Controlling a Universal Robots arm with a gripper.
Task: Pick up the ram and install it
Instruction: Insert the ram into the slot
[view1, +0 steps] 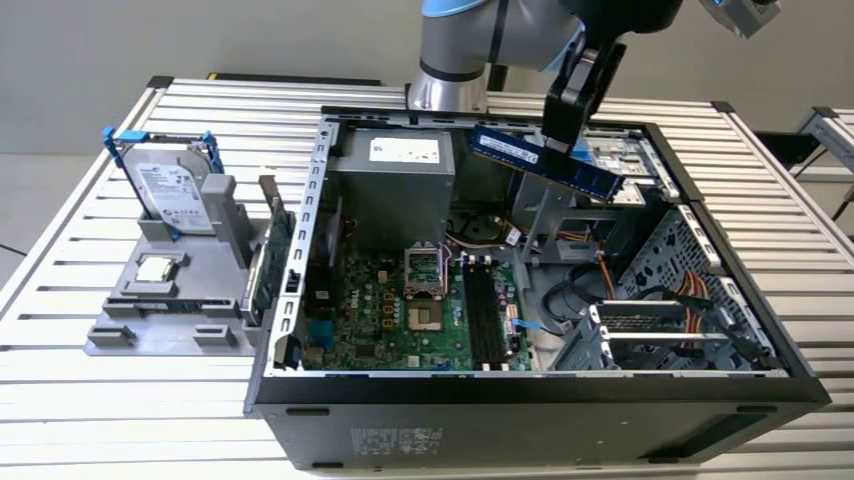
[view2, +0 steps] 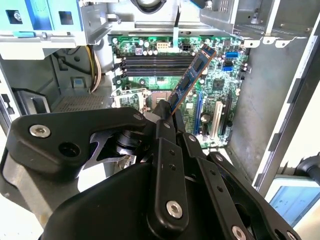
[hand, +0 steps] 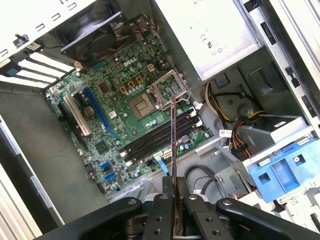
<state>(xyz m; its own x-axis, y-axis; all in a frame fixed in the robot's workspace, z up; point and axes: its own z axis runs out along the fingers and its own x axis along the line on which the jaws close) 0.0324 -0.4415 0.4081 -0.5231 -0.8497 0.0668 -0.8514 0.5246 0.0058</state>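
Observation:
The ram (view1: 545, 161) is a long blue stick with black chips and a white label, and my gripper (view1: 558, 140) is shut on it. It hangs tilted above the open computer case (view1: 318, 200), over the back right part of the exterior view. In the second wrist view the ram (view2: 193, 76) juts out slantwise from my gripper (view2: 167, 114) over the green motherboard (view2: 210, 95). In the first wrist view the ram (hand: 173, 135) appears edge-on as a thin line rising from my gripper (hand: 175, 189), crossing the black memory slots (hand: 157, 140). The memory slots (view1: 483, 315) lie well below the stick.
A silver hard drive (view1: 174, 190) in a blue frame stands on a grey fixture (view1: 160, 320) at the exterior view's left. A green card (view1: 272, 262) stands beside the case wall. Inside the case are the power supply (view1: 394, 180), cables (view1: 614, 285) and a drive cage (view1: 667, 340).

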